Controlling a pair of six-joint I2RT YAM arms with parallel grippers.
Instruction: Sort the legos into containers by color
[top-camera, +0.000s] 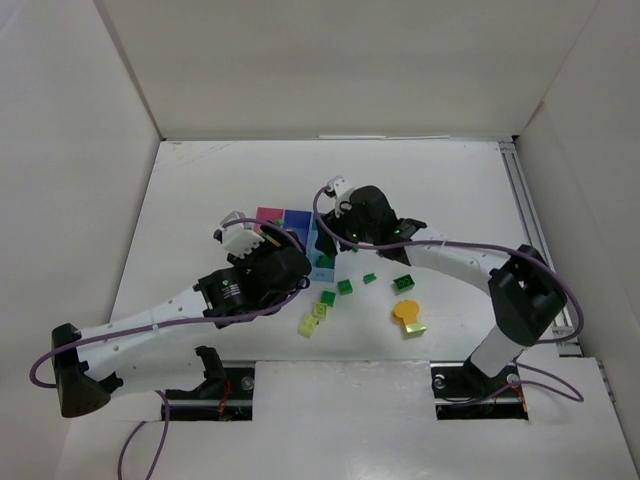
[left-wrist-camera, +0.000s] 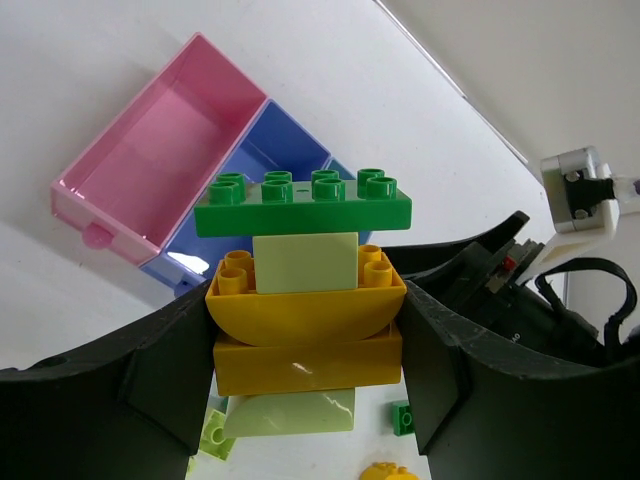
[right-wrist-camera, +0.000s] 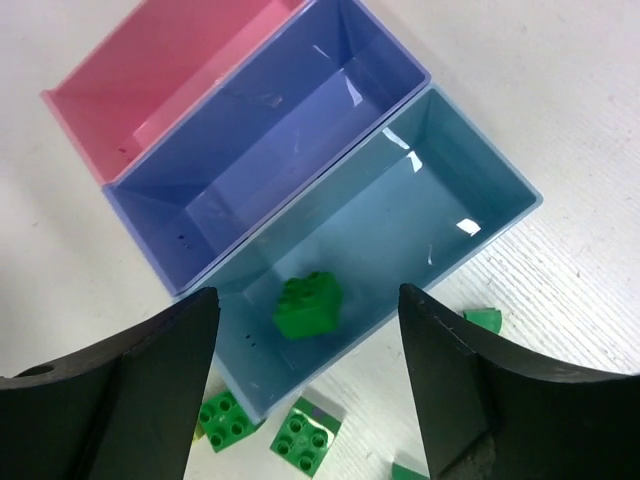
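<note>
My left gripper (left-wrist-camera: 305, 360) is shut on a stack of legos (left-wrist-camera: 305, 315), its fingers clamping the orange-yellow pieces. A dark green plate tops the stack, and pale lime bricks sit in it and under it. The containers lie beyond: pink bin (left-wrist-camera: 160, 150), purple-blue bin (left-wrist-camera: 255, 160). My right gripper (right-wrist-camera: 308, 300) hangs open over the light blue bin (right-wrist-camera: 410, 210), where one dark green brick (right-wrist-camera: 310, 308) lies. The pink bin (right-wrist-camera: 170, 70) and purple-blue bin (right-wrist-camera: 270, 150) look empty. In the top view both grippers (top-camera: 285, 255) (top-camera: 330, 240) crowd the bins (top-camera: 297, 217).
Loose legos lie on the white table near the bins: dark green ones (right-wrist-camera: 305, 435) (right-wrist-camera: 228, 417) (top-camera: 403, 283), lime ones (top-camera: 319, 311) (top-camera: 307, 326) and an orange-yellow disc (top-camera: 405, 311). White walls enclose the table on three sides.
</note>
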